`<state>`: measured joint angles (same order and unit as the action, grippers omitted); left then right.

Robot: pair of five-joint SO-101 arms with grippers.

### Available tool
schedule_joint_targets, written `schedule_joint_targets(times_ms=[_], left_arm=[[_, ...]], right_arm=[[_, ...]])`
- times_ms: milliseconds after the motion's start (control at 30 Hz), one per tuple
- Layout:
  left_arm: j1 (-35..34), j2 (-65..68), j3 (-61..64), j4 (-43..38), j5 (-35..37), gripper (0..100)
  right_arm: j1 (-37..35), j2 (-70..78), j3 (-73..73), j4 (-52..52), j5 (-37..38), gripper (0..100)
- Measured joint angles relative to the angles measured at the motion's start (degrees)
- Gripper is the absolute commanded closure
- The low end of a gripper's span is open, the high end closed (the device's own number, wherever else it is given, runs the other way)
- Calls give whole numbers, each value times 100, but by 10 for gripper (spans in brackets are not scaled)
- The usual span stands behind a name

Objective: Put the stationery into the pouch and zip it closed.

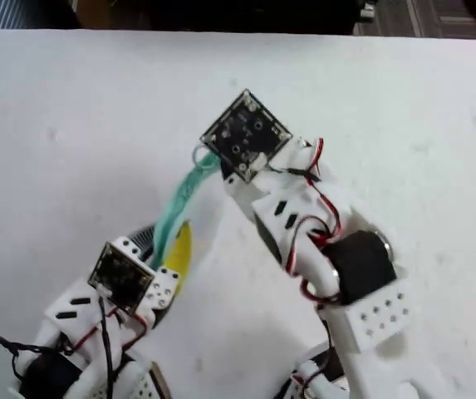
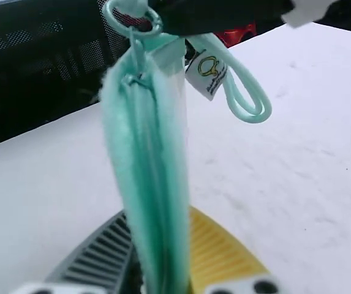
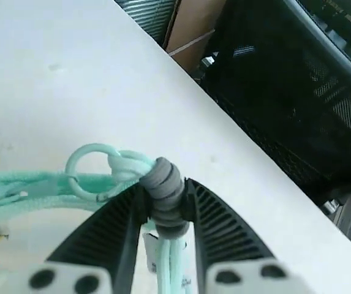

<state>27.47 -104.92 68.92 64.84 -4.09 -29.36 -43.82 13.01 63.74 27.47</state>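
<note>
A mint green pouch (image 1: 178,195) is stretched edge-up between the two grippers above the white table (image 1: 71,125). My left gripper (image 2: 163,269) is shut on the pouch's near end (image 2: 154,184), with a ribbed grey finger on one side and a yellow finger (image 2: 218,251) on the other. At the far end are a mint ring (image 3: 86,168), a cord loop (image 2: 245,101) and a small tag (image 2: 207,73). My right gripper (image 3: 163,208) is shut on a grey ribbed toggle (image 3: 163,190) on that cord, right beside the ring. In the high view the right wrist's camera board covers the right gripper (image 1: 219,169).
The table's far edge (image 1: 238,32) runs along the back, with dark clutter beyond it. A black mesh crate (image 3: 298,92) stands off the table's edge. Open white tabletop (image 1: 420,125) lies to the left, the right and behind the arms.
</note>
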Motion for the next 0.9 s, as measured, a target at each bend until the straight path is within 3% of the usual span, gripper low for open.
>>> schedule_joint_targets(times_ms=[433, 533, 667, 733, 900], left_arm=[[0, 18, -141, 114, 0, 967], [0, 53, -299, 220, 53, 876], [-9, 53, -369, 290, 527, 707], [-202, 9, -369, 290, 862, 671], [-668, 0, -387, 396, 1371, 776]], right_arm=[[-378, -237, -308, 756, -88, 981], [-387, -264, -308, 756, -88, 981], [-519, -264, -308, 826, -88, 981], [-527, -264, -308, 879, -88, 981], [-571, -264, -308, 879, -88, 981]])
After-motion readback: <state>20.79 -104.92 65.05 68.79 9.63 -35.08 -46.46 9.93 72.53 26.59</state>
